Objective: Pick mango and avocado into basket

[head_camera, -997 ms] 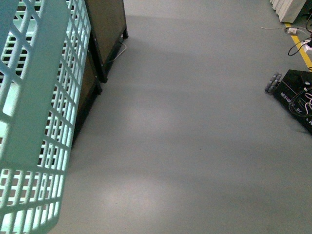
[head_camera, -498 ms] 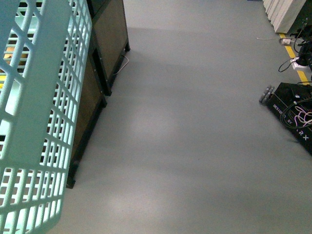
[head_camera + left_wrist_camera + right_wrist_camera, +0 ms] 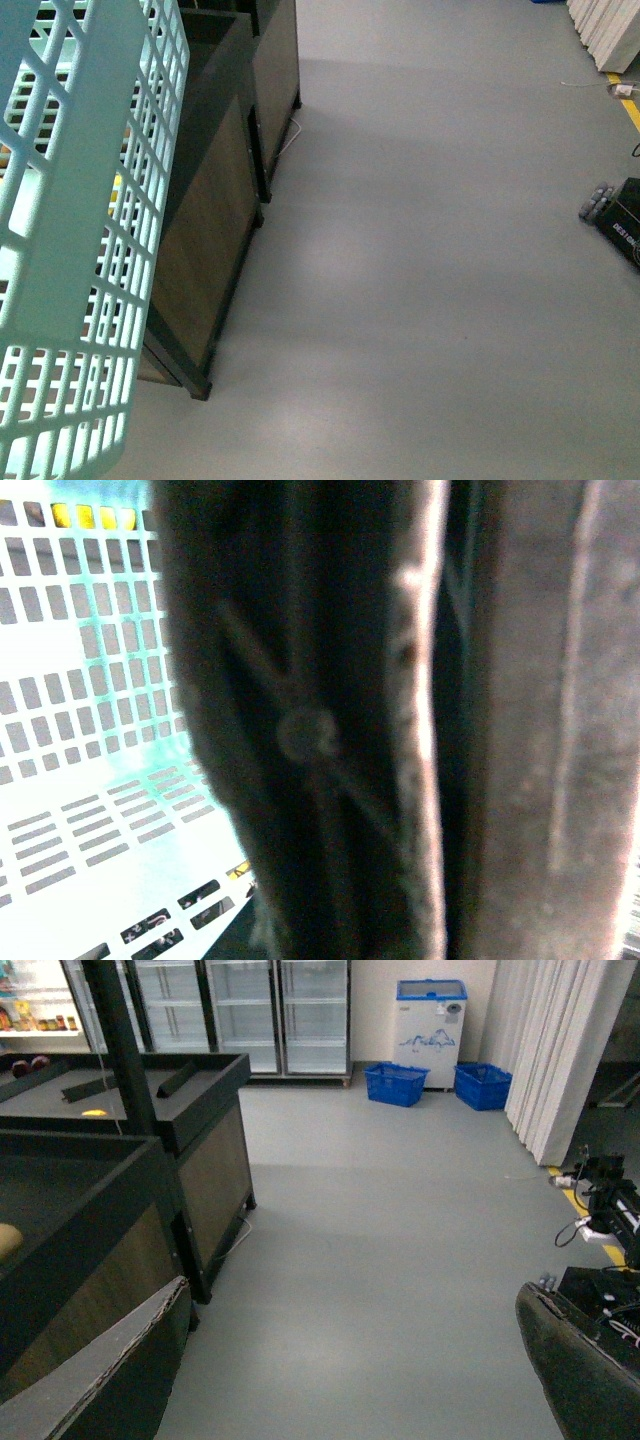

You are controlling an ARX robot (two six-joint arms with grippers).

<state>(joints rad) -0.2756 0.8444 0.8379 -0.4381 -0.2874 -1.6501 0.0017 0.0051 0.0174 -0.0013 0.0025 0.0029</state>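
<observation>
Finds the right gripper [image 3: 352, 1290] spread wide and empty above grey floor [image 3: 380, 1240], the left gripper [image 3: 450, 730] a dark blur too close to read as clamped or loose, hard against the teal basket [image 3: 70, 260] filling the left edge of the front view. Puts the dark wooden produce stand [image 3: 210, 230] far deeper into the frame's left half than a second ago, suggesting a swing toward the bins. Makes out no mango or avocado yet, only yellow slivers [image 3: 90, 516] through the basket's slots; picking judged not yet begun.
</observation>
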